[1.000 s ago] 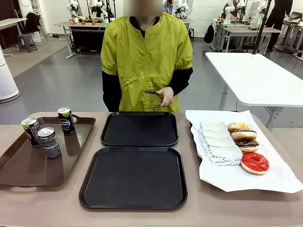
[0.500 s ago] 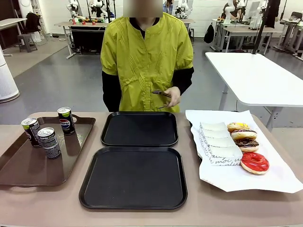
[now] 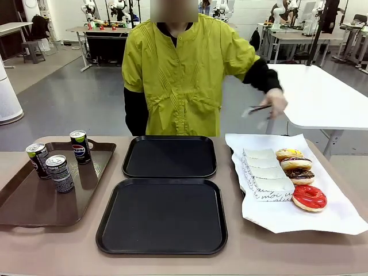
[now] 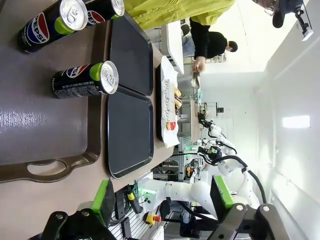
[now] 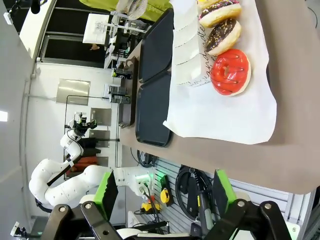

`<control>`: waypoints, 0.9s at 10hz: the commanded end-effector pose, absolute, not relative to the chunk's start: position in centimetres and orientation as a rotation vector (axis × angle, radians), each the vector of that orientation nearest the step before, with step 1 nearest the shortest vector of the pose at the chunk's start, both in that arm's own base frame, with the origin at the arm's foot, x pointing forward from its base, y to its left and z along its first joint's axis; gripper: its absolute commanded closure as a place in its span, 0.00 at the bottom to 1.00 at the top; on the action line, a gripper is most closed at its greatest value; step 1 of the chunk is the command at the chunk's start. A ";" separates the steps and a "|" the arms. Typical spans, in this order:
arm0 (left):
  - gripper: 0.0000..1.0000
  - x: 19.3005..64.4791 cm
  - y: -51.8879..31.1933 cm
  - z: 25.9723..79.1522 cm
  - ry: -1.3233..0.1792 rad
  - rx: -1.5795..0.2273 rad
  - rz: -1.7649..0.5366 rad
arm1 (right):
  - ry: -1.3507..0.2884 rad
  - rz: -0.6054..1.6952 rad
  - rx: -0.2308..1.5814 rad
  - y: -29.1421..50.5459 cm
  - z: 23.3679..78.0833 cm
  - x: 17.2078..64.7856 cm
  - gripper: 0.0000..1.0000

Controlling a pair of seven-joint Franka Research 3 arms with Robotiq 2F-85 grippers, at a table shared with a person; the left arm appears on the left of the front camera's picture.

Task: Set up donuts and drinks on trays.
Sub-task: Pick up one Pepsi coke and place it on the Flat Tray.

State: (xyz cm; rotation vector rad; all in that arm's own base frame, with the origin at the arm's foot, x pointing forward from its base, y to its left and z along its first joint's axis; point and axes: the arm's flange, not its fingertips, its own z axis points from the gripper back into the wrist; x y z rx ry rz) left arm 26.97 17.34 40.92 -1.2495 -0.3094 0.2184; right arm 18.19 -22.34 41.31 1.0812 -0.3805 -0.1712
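Trays (image 3: 164, 215) lie bare, left gripper (image 4: 161, 202) and right gripper (image 5: 164, 195) wide open and empty, person's hand (image 3: 277, 102) holds tongs (image 3: 259, 108) by donuts (image 3: 299, 172), likely to serve.

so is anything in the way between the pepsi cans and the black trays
Nothing visible blocks them. The three Pepsi cans stand on the brown tray, whose raised rim is the only thing to clear. The near black tray and the far black tray beside it lie bare.
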 end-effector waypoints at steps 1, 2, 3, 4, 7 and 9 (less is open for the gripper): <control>0.00 26.9 17.3 40.9 -0.315 -1.256 0.222 | -0.392 -0.164 1.094 -22.3 41.2 18.1 0.00; 0.00 26.9 17.3 40.9 -0.315 -1.256 0.222 | -0.392 -0.164 1.094 -22.3 41.2 18.1 0.00; 0.00 26.9 17.3 40.9 -0.315 -1.256 0.222 | -0.392 -0.164 1.094 -22.3 41.2 18.1 0.00; 0.00 26.9 17.3 40.9 -0.315 -1.256 0.222 | -0.392 -0.164 1.094 -22.3 41.2 18.1 0.00; 0.00 26.9 17.3 40.9 -0.315 -1.256 0.222 | -0.392 -0.164 1.094 -22.3 41.2 18.1 0.00; 0.00 26.9 17.3 40.9 -0.315 -1.256 0.222 | -0.392 -0.164 1.094 -22.3 41.2 18.1 0.00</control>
